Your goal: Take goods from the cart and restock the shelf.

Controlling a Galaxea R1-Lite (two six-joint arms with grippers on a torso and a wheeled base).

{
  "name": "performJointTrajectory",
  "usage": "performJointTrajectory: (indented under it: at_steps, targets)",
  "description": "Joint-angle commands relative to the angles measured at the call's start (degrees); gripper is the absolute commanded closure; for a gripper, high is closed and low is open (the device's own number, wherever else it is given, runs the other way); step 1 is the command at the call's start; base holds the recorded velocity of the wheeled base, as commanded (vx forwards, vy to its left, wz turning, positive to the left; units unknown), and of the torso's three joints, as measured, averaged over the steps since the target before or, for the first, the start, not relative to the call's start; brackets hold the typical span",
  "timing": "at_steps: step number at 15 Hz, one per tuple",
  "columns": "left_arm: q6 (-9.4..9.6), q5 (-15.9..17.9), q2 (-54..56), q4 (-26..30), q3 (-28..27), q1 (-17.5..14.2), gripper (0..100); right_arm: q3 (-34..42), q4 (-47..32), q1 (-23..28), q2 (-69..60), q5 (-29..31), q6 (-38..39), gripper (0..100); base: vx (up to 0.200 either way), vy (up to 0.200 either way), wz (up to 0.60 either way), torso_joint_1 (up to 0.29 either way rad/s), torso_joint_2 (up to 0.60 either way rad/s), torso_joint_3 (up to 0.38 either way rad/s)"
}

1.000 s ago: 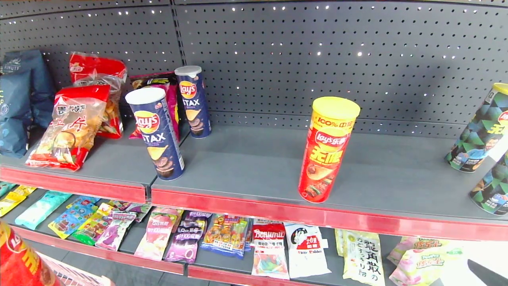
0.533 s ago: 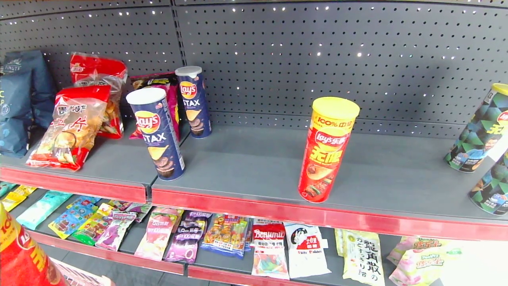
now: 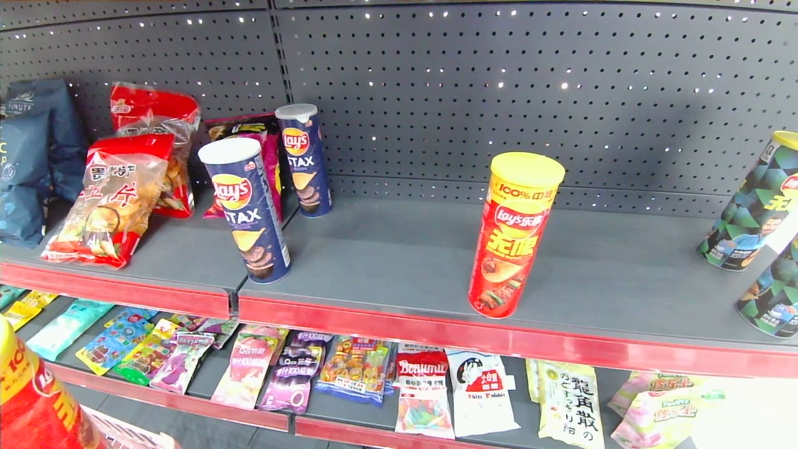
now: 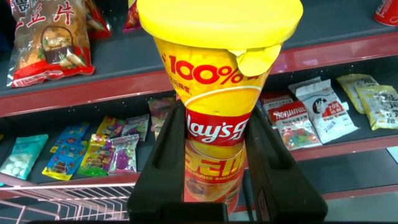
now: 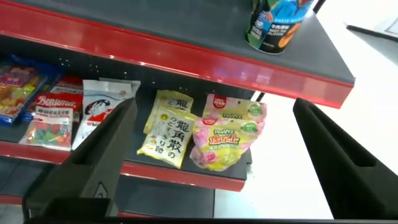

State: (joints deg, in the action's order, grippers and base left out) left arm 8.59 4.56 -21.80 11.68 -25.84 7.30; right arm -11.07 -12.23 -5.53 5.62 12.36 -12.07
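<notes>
My left gripper (image 4: pixel 217 171) is shut on a red chips can with a yellow lid (image 4: pixel 217 93), held upright below the upper shelf's front. The same can (image 3: pixel 31 399) shows at the head view's lower left corner, above the cart's wire edge (image 3: pixel 121 433). A matching red and yellow can (image 3: pixel 514 237) stands mid-right on the grey upper shelf (image 3: pixel 399 255). Two dark blue cans (image 3: pixel 246 209) stand to its left. My right gripper (image 5: pixel 217 162) is open and holds nothing, low in front of the lower shelf's right end.
Snack bags (image 3: pixel 112 199) fill the upper shelf's left end. Green-patterned cans (image 3: pixel 754 206) stand at its right end. Candy and snack packets (image 3: pixel 355 371) lie along the lower shelf. Bare shelf lies between the blue cans and the red can.
The can in my left gripper has risen a little at the head view's lower left. My right gripper's dark fingertip has dropped out of that view's lower right corner.
</notes>
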Motion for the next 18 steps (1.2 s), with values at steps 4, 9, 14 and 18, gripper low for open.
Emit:
performJointTrajectory:
  at_steps: [4, 9, 14, 18]
  targets:
    - [0.02, 0.0, 0.1, 0.0, -0.5, 0.0, 100, 1.1, 0.3, 0.0, -0.1, 0.7, -0.4, 0, 0.000, 0.000, -0.15, 0.001, 0.00, -0.001]
    - [0.02, 0.0, 0.1, 0.0, -1.1, 0.0, 100, 2.4, 0.4, 0.0, -0.1, 0.6, -0.5, 0, 0.000, 0.000, -0.60, 0.006, 0.00, 0.002]
    - [0.02, 0.0, -0.2, 0.0, -2.0, 0.0, 100, 3.7, 0.5, 0.0, -0.1, 0.6, -0.4, 0, 0.000, 0.000, -0.48, 0.001, 0.00, 0.002]
    - [0.02, 0.1, -2.3, -0.3, -4.7, 0.0, 100, 5.7, 3.6, 0.0, -0.1, 0.2, 7.8, 0, 0.000, 0.000, 0.00, 0.000, 0.00, 0.000]
